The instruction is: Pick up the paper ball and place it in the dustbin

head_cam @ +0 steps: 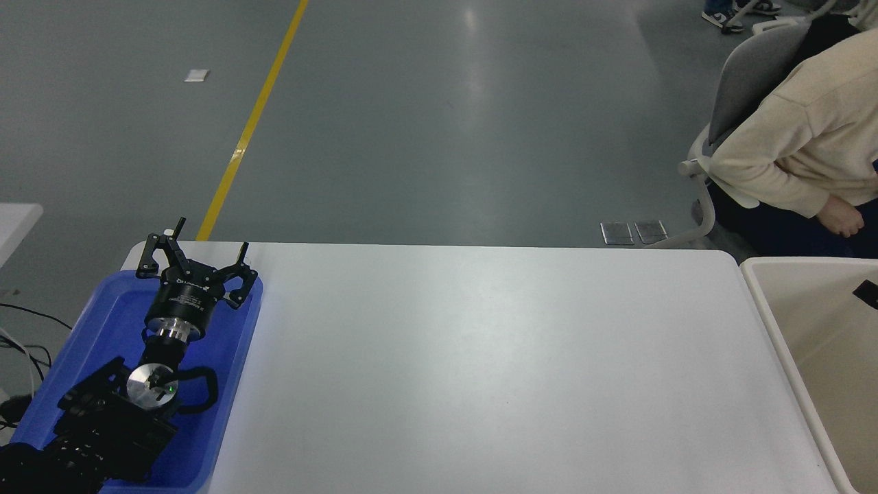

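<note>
The cream-white dustbin [779, 343] stands against the table's right end, partly cut off by the picture's edge. The paper ball does not show anywhere in the head view; the visible part of the bin's inside is bare. Only a small black piece of my right gripper [866, 292] shows at the right edge, over the bin. My left gripper [195, 252] is parked at the lower left over the blue tray [110, 322], fingers spread and empty.
A person in a cream sweater [802, 151] sits bent forward on a grey chair [744, 82] beyond the table's far right corner, one hand [840, 219] hanging just behind the bin. Cables [20, 343] lie left of the tray.
</note>
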Motion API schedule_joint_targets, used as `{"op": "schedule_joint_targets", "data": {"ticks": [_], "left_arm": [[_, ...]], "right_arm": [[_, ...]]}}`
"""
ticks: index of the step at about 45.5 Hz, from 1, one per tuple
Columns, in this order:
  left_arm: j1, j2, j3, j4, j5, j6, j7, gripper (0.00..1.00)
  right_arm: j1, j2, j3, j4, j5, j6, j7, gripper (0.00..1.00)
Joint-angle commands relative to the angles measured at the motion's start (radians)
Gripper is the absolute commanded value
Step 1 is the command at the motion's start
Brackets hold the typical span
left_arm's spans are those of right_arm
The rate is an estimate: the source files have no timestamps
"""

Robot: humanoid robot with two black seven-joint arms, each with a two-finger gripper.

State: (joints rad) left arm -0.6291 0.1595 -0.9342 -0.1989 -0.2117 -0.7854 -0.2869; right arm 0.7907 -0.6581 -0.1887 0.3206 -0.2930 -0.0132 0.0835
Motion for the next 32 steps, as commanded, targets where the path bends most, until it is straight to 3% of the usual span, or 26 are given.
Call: {"op": "schedule_joint_targets", "data": {"ticks": [1, 14, 21, 32], "left_arm": [[0.0, 0.0, 0.0, 0.001, 0.0, 0.0, 0.0, 1.0], [0.0, 0.0, 0.0, 0.001, 0.0, 0.0, 0.0, 1.0], [0.0, 0.0, 0.0, 0.0, 0.0, 0.0, 0.0, 1.0], [0.0, 0.0, 0.0, 0.001, 0.0, 0.0, 0.0, 1.0]], "right_arm": [[-0.071, -0.055, 0.552, 0.204, -0.005, 0.002, 0.005, 1.0], [-0.146, 0.029, 0.925, 0.304, 0.003, 0.044, 0.024, 1.0], [-0.195, 0.115, 1.064, 0.31, 0.023, 0.119, 0.172, 1.0], [-0.265, 0.268, 1.195, 0.313, 0.022, 0.219, 0.335, 1.0]]}}
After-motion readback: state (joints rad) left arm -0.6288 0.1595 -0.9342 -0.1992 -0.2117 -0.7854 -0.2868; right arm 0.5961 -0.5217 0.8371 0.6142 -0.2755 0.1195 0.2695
